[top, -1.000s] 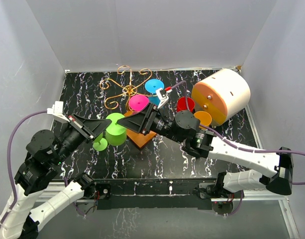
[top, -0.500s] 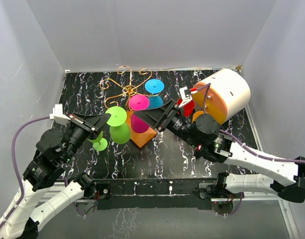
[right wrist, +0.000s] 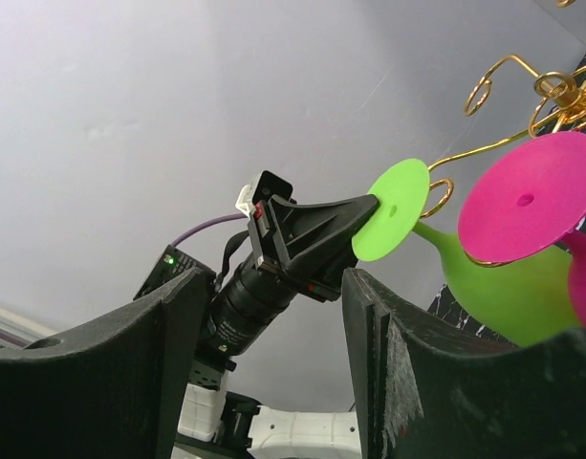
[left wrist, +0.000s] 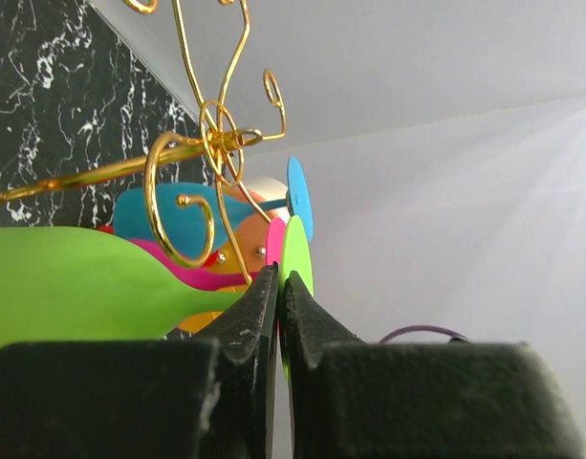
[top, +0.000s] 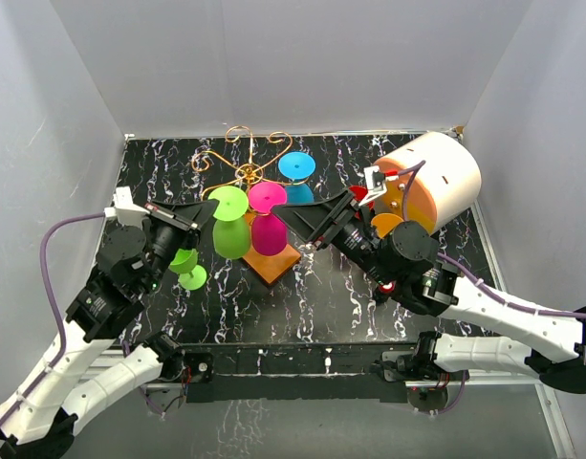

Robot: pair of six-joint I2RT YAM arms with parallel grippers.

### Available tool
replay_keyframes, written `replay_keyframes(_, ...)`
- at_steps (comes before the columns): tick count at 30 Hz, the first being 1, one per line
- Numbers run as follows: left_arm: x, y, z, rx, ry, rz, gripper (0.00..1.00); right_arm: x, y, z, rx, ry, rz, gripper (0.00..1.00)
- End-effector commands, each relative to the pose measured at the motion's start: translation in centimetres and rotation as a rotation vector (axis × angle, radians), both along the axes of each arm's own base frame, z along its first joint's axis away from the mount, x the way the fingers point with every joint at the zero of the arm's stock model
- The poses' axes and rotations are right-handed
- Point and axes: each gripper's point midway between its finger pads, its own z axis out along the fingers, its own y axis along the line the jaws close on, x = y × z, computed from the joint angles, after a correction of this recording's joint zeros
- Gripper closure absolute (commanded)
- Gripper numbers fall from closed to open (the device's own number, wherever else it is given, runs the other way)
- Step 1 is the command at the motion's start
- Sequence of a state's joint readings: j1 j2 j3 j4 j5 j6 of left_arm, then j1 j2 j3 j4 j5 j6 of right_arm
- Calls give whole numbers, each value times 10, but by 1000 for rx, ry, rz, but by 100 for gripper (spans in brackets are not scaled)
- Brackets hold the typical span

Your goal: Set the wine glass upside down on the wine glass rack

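At the left of the overhead view, the left hand (top: 206,207) is pressed together on the rim of the round foot of the green wine glass (top: 233,239). In the left wrist view its fingers (left wrist: 259,306) pinch this thin disc edge-on. The glass is in the air, upside down and a little tilted. Its bowl hangs over the near-left part of the orange-brown base (top: 278,270), and its foot is just beside one curled arm of the wine glass rack (top: 247,173). I cannot tell if the stem already sits inside the curl or only next to it. (Lower left, a second green glass (top: 187,269) rests on the desk (top: 159,167); it seems no part of this step.)

More to the right, a pink glass (top: 268,218) hangs on the rack, very close to the green bowl, and a blue glass (top: 296,166) hangs behind it. Further right, the right hand (right wrist: 273,282) is spread and holds nothing, with its tips pointing toward the rack.

The step in hand is, in my judgement, the hooking. To do it well, the stem should slide sideways into the opening of the curl. Then the foot should be made level and lowered until the wire carries it, and only after this should the fingers open. The pinch on the disc's edge looks weak, so a slow move is safer. A push against the pink bowl could make that glass swing.
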State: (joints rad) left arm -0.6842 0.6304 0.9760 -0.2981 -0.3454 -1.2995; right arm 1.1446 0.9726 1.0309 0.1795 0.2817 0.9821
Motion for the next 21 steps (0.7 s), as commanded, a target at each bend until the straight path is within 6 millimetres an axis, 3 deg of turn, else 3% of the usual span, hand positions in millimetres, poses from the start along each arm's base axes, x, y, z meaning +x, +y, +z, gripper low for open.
replay_keyframes(1, 11, 9, 27, -1, -71, 76, 100, 2, -15, 12, 31, -28, -48, 43)
replay_keyframes(8, 21, 11, 30, 2, -88, 119, 100, 3, -19, 14, 32, -37, -67, 43)
replay_keyframes(13, 33, 2, 26, 31, -91, 119, 100, 4, -18, 13, 28, -37, -69, 44)
replay_keyframes(21, 39, 14, 32, 63, -121, 192, 100, 3, -15, 9, 27, -24, -57, 44)
